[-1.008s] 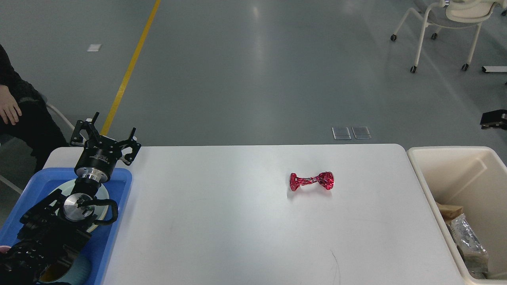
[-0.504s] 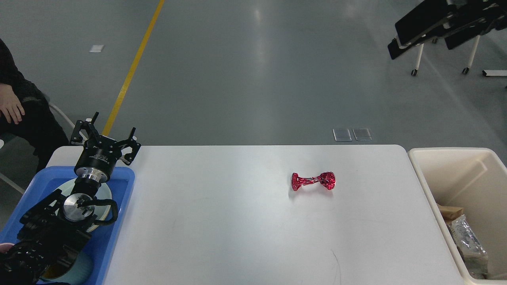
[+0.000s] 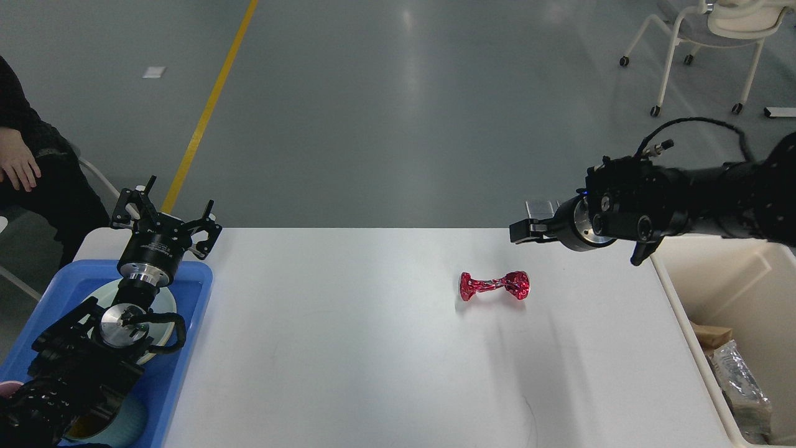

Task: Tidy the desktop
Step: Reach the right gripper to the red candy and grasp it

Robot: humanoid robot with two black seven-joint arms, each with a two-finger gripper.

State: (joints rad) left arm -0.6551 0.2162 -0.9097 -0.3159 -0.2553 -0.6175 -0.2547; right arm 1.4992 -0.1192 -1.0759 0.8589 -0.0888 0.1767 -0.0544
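The white desktop (image 3: 348, 336) holds one red crumpled foil wrapper (image 3: 493, 285), lying right of centre. My right arm reaches in from the right, and its gripper (image 3: 523, 231) hovers over the far edge, just above and to the right of the wrapper, apart from it. That gripper looks dark and end-on, so its fingers cannot be told apart. At the far left corner my left gripper (image 3: 166, 210) stands open with nothing between its fingers, above the far end of the blue tray (image 3: 194, 292).
The blue tray holds a pale plate (image 3: 164, 306) and a cup (image 3: 127, 423) under my left arm. A cream bin (image 3: 740, 274) with packaging in it stands off the right edge. A seated person (image 3: 25, 168) is at the far left, a wheeled chair (image 3: 715, 28) at the far right.
My right arm has swung down from the upper right to hover over the desktop's far edge near the red wrapper. The left arm and the wrapper have stayed where they were.
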